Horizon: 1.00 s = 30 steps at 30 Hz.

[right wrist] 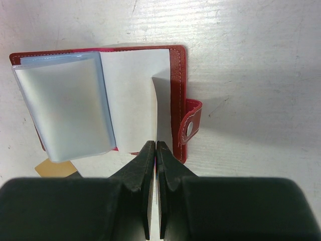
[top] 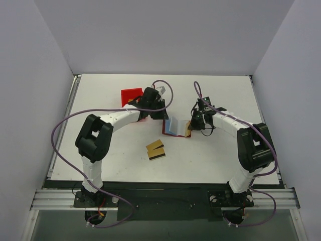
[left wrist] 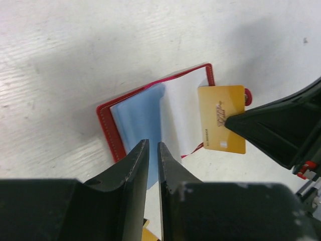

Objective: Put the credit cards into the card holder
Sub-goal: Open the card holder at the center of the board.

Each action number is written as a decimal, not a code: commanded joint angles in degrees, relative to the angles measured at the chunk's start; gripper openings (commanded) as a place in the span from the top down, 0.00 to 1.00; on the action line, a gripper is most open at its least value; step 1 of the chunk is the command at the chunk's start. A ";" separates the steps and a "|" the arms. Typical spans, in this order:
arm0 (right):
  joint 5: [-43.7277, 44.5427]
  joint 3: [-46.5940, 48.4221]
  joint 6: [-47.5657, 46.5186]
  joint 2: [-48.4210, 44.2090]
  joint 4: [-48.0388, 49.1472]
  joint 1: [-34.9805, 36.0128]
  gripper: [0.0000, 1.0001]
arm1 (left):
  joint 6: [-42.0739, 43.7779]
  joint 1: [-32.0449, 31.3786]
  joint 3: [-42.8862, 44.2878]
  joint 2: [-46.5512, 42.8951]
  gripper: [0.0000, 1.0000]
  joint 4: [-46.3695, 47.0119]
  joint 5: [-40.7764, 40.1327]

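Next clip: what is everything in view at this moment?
card holder: one, dark red, lying open mid-table, pale blue and white sleeves showing
loose credit cards: two, gold, overlapping, nearer the bases than the holder
held credit card: one, gold, at the holder's snap-tab edge
bin: one, bright red, far left, beside the left arm
table: one, white
left gripper: black, jaws slightly apart, by the holder
right gripper: black, jaws shut on the held credit card

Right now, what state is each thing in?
card holder: open flat on the table, snap tab undone.
held credit card: at the holder's right edge, not yet slotted.
spare credit cards: lying overlapped on the table.
right gripper: shut on the held credit card.
left gripper: slightly parted, empty.
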 commanded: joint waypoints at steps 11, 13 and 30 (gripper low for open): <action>0.78 1.51 -0.33 2.31 -2.20 -0.53 1.00 | 3.76 -1.92 5.73 -0.58 1.00 -10.06 -11.53; 0.78 1.51 -0.33 2.31 -2.20 -0.61 1.00 | 4.02 -2.10 5.91 -0.31 1.00 -10.15 -11.97; 0.25 1.86 -0.24 3.10 -2.20 -0.88 1.00 | 4.28 -2.54 8.02 4.61 1.00 -12.88 -13.56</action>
